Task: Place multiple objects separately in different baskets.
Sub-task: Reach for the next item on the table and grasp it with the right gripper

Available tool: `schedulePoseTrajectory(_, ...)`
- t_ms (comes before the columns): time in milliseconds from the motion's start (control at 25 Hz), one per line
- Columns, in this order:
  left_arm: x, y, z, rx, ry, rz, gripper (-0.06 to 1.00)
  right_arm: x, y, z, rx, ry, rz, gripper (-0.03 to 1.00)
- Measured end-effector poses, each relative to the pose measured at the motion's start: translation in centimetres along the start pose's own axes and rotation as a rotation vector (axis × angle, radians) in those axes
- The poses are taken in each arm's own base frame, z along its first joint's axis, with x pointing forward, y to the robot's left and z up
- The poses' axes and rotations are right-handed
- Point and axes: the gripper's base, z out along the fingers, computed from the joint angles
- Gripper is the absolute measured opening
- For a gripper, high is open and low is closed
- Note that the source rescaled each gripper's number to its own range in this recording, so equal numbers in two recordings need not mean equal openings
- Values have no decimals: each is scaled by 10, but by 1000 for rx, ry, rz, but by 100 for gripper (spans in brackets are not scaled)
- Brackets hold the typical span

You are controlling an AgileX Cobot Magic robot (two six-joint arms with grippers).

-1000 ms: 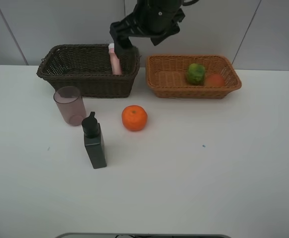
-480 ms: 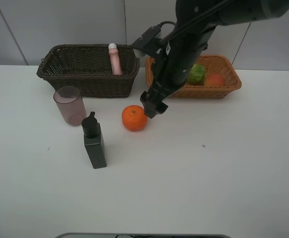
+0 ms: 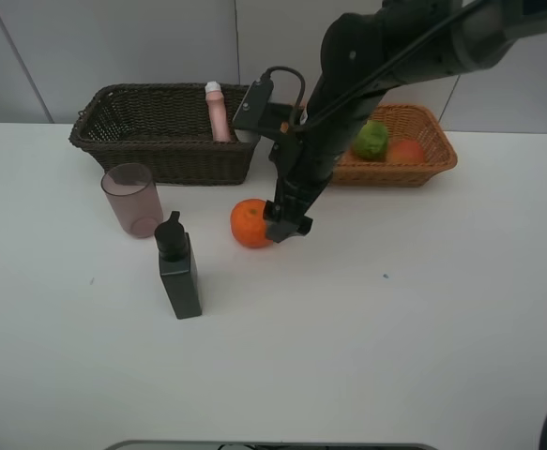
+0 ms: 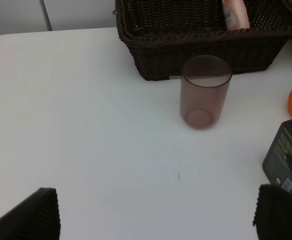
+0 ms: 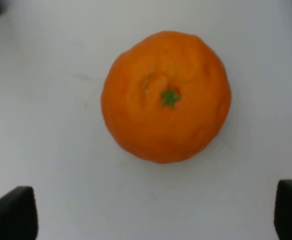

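While the right gripper (image 3: 283, 225) hung just above the table (image 3: 395, 328), its wrist camera looked straight down on the tangerine (image 5: 166, 96), stem up and free on the white surface. Both of its dark fingertips (image 5: 10, 215) sat wide apart at the frame edge, clear of the peel; nothing was held between them. From the high camera this gripper stood tight against the tangerine's right flank, and contact there could not be confirmed. Left of the tangerine, near it, stood the dark square pump bottle (image 3: 178, 267), upright and slightly toward the camera. Farther left of the tangerine and a little behind it stood the translucent mauve cup (image 3: 132, 199), upright, mouth up, nothing visible inside. Behind the tangerine and to its left sat the dark brown wicker basket (image 3: 165, 159); the pink white-capped bottle (image 3: 219, 112) leaned upright inside at the corner nearest the fruit. Behind the tangerine and to its right sat the light orange-tan basket (image 3: 414, 173), partly hidden by the right arm, holding the green round fruit (image 3: 371, 139) and the peach (image 3: 406, 151) side by side, touching or nearly so. Well to the left of the tangerine, the left gripper (image 4: 153, 215) appeared only in its own wrist view: fingers spread wide, empty, over bare table in front of the cup.
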Motion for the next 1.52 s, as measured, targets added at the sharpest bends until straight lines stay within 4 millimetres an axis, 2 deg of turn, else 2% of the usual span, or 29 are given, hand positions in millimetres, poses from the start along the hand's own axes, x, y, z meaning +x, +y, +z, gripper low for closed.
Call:
schedulePoseTrajectory(280,0,0,0,0,0,0,100,-23,-16,11,-31,3,-25,100)
schedulePoseTrajectory(640,0,0,0,0,0,0,100,-33,-25,39,-56,25,-104,100)
schedulePoseTrajectory(920,0,0,0,0,0,0,100,-33,-26,44,-58,24,-144,100)
schedulePoseTrajectory(1160,0,0,0,0,0,0,100,-29,-23,58,-88,54,-141,100)
schedulePoseTrajectory(1520,0,0,0,0,0,0,100,-30,-23,67,-85,37,-131,100)
